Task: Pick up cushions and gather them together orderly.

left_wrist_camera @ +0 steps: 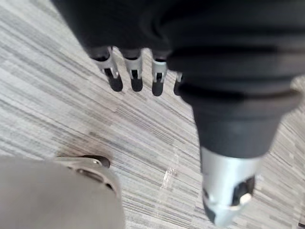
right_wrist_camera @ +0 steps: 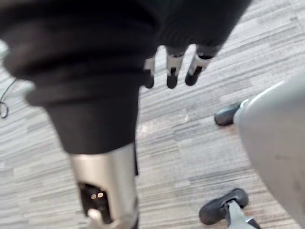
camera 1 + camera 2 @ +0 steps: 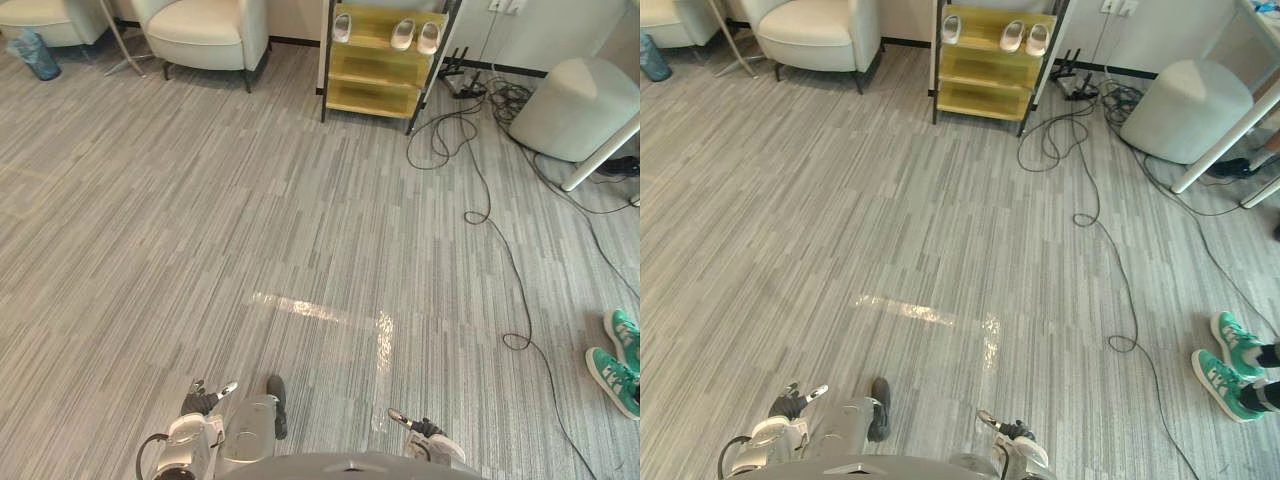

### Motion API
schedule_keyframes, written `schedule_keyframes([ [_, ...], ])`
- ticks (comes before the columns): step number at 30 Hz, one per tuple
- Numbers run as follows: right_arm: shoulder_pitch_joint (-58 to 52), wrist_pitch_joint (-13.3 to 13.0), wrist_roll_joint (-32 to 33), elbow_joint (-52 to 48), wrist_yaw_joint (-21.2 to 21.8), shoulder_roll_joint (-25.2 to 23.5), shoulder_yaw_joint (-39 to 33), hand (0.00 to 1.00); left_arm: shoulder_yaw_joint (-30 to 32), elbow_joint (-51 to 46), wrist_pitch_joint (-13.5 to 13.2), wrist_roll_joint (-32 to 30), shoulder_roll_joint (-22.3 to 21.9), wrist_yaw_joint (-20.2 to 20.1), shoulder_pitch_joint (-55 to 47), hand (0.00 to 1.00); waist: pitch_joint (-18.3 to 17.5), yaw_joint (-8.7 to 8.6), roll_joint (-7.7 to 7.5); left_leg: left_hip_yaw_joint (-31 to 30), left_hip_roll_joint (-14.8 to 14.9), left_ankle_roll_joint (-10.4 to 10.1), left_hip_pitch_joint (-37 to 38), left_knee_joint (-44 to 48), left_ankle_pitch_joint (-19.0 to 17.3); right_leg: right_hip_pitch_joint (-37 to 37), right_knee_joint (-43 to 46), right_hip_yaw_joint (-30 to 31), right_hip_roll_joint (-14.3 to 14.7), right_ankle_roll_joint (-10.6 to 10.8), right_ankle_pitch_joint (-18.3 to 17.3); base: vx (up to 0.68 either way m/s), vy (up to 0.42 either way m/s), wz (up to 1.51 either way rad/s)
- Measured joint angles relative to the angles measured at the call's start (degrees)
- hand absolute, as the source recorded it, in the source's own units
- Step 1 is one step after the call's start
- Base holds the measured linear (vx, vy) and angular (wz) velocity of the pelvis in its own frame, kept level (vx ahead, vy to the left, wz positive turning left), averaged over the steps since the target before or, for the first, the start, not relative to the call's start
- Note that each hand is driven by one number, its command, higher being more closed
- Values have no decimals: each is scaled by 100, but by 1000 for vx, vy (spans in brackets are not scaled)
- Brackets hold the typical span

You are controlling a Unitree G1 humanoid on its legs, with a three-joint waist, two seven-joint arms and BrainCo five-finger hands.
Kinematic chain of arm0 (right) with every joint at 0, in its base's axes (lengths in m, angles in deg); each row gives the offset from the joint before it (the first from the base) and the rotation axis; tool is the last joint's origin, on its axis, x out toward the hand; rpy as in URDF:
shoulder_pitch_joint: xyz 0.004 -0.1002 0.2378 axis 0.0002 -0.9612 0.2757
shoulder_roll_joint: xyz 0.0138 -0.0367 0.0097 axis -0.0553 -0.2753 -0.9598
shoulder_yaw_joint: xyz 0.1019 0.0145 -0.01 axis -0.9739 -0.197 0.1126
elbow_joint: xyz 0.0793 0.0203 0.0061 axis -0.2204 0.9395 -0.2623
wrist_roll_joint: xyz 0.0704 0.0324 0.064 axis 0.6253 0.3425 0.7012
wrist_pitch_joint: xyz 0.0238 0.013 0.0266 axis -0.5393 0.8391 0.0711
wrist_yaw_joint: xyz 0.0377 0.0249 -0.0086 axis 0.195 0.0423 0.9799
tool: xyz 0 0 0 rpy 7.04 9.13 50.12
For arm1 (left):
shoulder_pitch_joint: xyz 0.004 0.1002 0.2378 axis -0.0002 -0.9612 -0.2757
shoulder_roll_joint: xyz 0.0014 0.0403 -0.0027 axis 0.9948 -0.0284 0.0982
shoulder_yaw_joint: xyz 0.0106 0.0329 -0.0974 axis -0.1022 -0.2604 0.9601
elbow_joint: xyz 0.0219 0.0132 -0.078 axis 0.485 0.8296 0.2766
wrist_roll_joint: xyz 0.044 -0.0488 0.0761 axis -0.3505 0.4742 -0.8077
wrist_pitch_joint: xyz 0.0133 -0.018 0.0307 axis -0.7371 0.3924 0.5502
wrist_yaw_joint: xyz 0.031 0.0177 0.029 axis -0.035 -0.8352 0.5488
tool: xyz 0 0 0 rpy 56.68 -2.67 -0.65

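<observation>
My left hand [image 3: 203, 400] hangs low at the lower left over the grey striped carpet. In the left wrist view its fingers [image 1: 135, 78] are straight and hold nothing. My right hand [image 3: 424, 431] hangs low at the lower right, and its fingers [image 2: 172, 71] are straight too, with only carpet past them. Far off at the back left stands a cream armchair [image 3: 207, 30] with a padded seat. A second cream seat [image 3: 45, 18] is at the far left corner. A round grey pouf [image 3: 573, 105] sits at the back right.
A yellow shelf [image 3: 380, 72] with pale slippers stands at the back middle. Black cables [image 3: 480, 190] trail across the floor on the right. A person's green shoes [image 3: 617, 362] are at the right edge. A white table leg [image 3: 602, 155] slants by the pouf.
</observation>
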Motion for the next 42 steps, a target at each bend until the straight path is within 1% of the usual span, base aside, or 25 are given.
schedule_keyframes([
  [1,25,1,-12,8,5,-2,45,0,-36,27,4,-2,25,3,0,0,4,-20,4,28,-10,22,93,-35,-66,-216,469,-34,-58,152,96,397,204,-41],
  [2,58,-5,-38,2,9,19,153,0,-120,98,42,-4,95,4,0,0,18,-63,-13,91,-80,58,396,-146,-159,-637,1534,-202,-237,369,268,377,179,-21],
  [3,46,-3,-39,4,9,42,180,0,-183,151,74,-4,124,8,-5,0,23,-73,-23,145,-148,57,774,-364,-178,-836,2207,-593,-456,276,204,427,178,-18],
  [4,36,-3,-39,24,6,71,188,0,-273,202,75,-6,150,8,-29,0,37,-68,-3,161,-181,57,1216,-631,-178,-881,2469,-996,-592,82,43,379,126,-10],
  [5,36,-8,-38,29,8,77,217,0,-327,206,76,-6,164,7,-86,0,58,-95,61,165,-180,57,1520,-848,-178,-916,2422,-1289,-595,39,-104,274,69,-1],
  [7,41,-10,-38,37,10,54,222,0,-344,209,76,-7,183,5,-93,0,41,-119,17,139,-172,55,1797,-1058,-177,-966,1920,-1571,-504,-28,-305,176,10,12],
  [8,43,-10,-37,62,10,43,217,0,-346,208,72,-6,208,-2,-92,0,25,-131,-22,122,-170,52,1861,-1116,-179,-1042,1274,-1711,-407,-30,-326,178,-41,17],
  [10,42,-10,-32,73,9,45,205,0,-343,211,73,-7,219,-9,-124,0,23,-206,-32,82,-152,5,1894,-1171,-204,-1134,-6,-1703,-180,-155,-121,175,-80,13],
  [11,39,-8,-31,99,9,43,202,0,-339,212,74,-9,225,-7,-139,0,21,-232,-45,66,-169,-49,1933,-1231,-220,-1142,-597,-1694,-108,-203,177,156,-108,2],
  [12,29,-6,-16,141,6,22,157,0,-334,213,72,-13,264,-12,-153,0,1,-240,-182,53,-247,-157,2018,-1290,-270,-1140,-1341,-1652,-51,-232,853,158,-152,4],
  [13,22,-14,8,178,8,-5,136,0,-334,229,71,-22,322,-17,-169,0,22,-257,-264,-4,-336,-226,2085,-1300,-300,-1138,-1440,-1579,-65,-351,1422,158,-173,2],
  [16,33,-20,17,214,7,107,-1,0,-277,436,72,-69,149,-18,-220,0,-28,-316,-29,-143,-158,-418,2239,-1500,-342,-1079,-1449,-1627,137,-468,1277,133,-161,-5],
  [21,-121,-30,16,216,7,109,-121,0,-186,462,67,-78,80,-54,-251,0,-118,-294,54,-379,154,-660,2280,-1401,-582,-589,-1965,-1850,454,-484,1232,47,-94,20],
  [23,-169,-36,24,215,8,110,-116,0,-183,454,66,-76,75,-62,-265,0,-196,-261,164,-382,395,-856,2079,-892,-914,-437,-2209,-1846,659,-518,1205,78,-56,6],
  [24,-174,-36,25,213,7,110,-113,0,-182,452,66,-75,78,-80,-291,0,-224,-247,155,-377,505,-947,1918,-507,-1027,-394,-2321,-1836,736,-520,1203,116,10,-2],
  [27,-209,-35,77,193,2,114,-116,0,-169,411,69,-74,103,-150,-251,0,-195,-218,170,-322,596,-1071,1283,874,-1020,-277,-2439,-1815,709,-564,1231,130,54,2],
  [28,-240,-23,84,172,1,126,-118,0,-103,414,70,-73,62,-146,-296,0,-156,-186,143,-278,626,-920,1048,1402,-1102,-135,-2456,-1735,558,-557,1177,142,113,0],
  [31,-275,-10,84,44,-5,109,-128,0,-61,397,67,-73,-7,-146,-291,0,-147,-186,235,-195,662,-747,805,1196,-1251,-12,-2448,-1642,345,-449,1103,113,164,-13],
  [32,-292,-11,88,-21,-2,92,-133,0,-62,393,66,-75,-10,-144,-293,0,-144,-189,263,-235,640,-761,673,604,-1127,-24,-2379,-1552,219,-317,1070,108,242,-24],
  [33,-295,-10,86,-30,-4,123,-135,0,-57,398,67,-73,-62,-144,-295,0,-143,-181,341,-357,636,-877,675,53,-567,-28,-2352,-1491,198,-162,1063,147,312,-39],
  [34,-363,-4,87,-143,-19,85,-121,0,-21,393,70,-77,-29,-138,-341,0,-240,-137,371,-231,426,-783,852,-272,-398,33,-2420,-1309,98,-42,1132,158,268,-25],
  [36,-435,3,80,-222,-20,-14,-85,0,83,342,69,-74,29,-129,-339,0,-252,-159,131,-129,216,-671,980,-378,-292,-27,-2369,-1200,-70,-59,1141,242,217,-8],
  [37,-424,10,81,-219,-19,-44,-91,0,104,312,71,-74,37,-131,-348,0,-220,-147,156,-137,180,-669,976,-378,-292,-30,-2387,-1179,-99,-59,1141,220,174,-5],
  [39,-386,13,71,-226,-18,-104,-117,0,153,288,71,-73,39,-128,-337,0,-263,-144,34,-144,85,-665,1036,-390,-291,-5,-2405,-1102,-171,-70,1150,117,89,-3],
  [42,-383,11,69,-224,-16,-99,-117,0,155,287,70,-73,21,-128,-332,0,-280,-101,34,-153,43,-660,1176,-496,-290,32,-2417,-1017,-164,-79,1156,81,12,-17],
])
